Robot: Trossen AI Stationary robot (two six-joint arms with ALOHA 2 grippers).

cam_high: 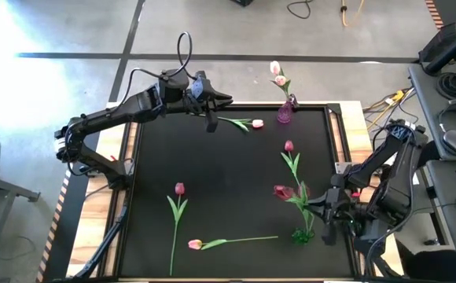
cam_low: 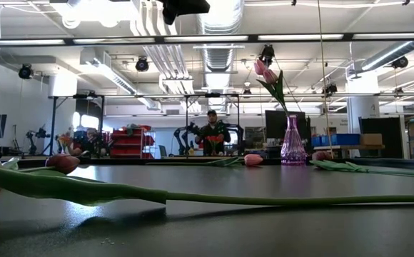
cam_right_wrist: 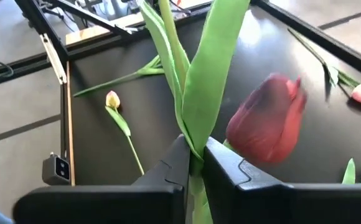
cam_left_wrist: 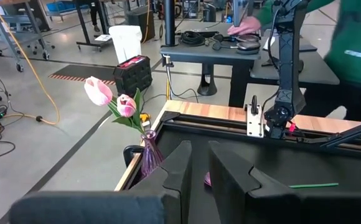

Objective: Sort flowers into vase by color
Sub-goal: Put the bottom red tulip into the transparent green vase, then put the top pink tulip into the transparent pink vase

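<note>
Right claw [cam_right_wrist: 194, 163] sits at the near right corner of the counter [cam_high: 228, 181], fingers pinching the green stem of a dark magenta tulip [cam_right_wrist: 269, 119] whose head hangs just beside them. In the high view that claw [cam_high: 328, 214] is next to a green vase [cam_high: 302, 234] at the same corner. Left claw [cam_high: 211, 119] hovers over the far edge of the counter, fingers close together with nothing visible between them. A pink tulip [cam_high: 244, 123] lies just beside it. Purple vase [cam_high: 285, 112] stands at the far edge with two pale pink tulips [cam_high: 277, 74] upright in it. Three more tulips lie flat: a dark one [cam_high: 289, 151] right of centre, another dark one [cam_high: 178, 212] at near left, and a pale one [cam_high: 228, 242] along the near edge.
</note>
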